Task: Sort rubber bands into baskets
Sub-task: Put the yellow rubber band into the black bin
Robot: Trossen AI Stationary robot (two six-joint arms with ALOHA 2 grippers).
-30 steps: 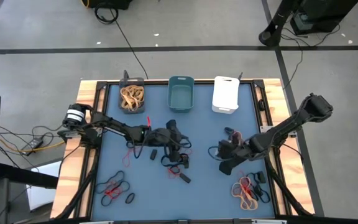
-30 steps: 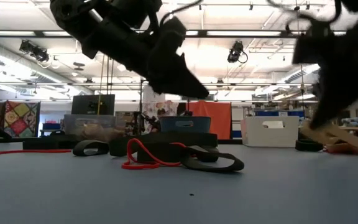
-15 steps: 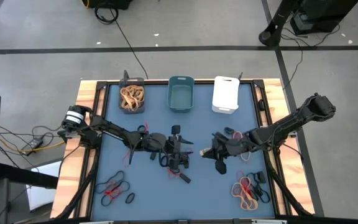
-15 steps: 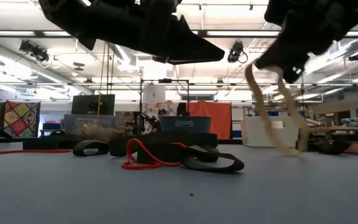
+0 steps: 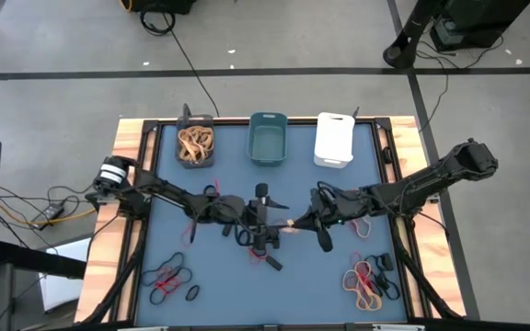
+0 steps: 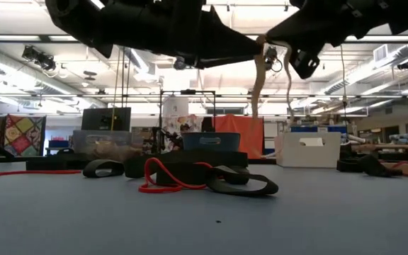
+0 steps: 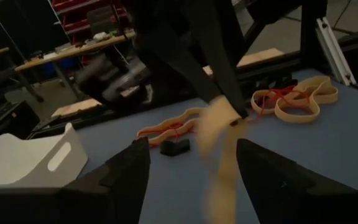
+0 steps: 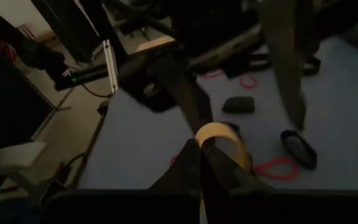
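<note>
While dangling lengthwise downward, tan rubber band point(image 6: 266, 67) pinched in right hand point(image 5: 294, 223); left hand point(image 5: 274, 223) spread, released.

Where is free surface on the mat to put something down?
Free: the strip between the baskets and the two hands, and the near edge between the red-black bands and the tan-red pile. Crowded: mid-mat, where left hand and right hand meet.
</note>
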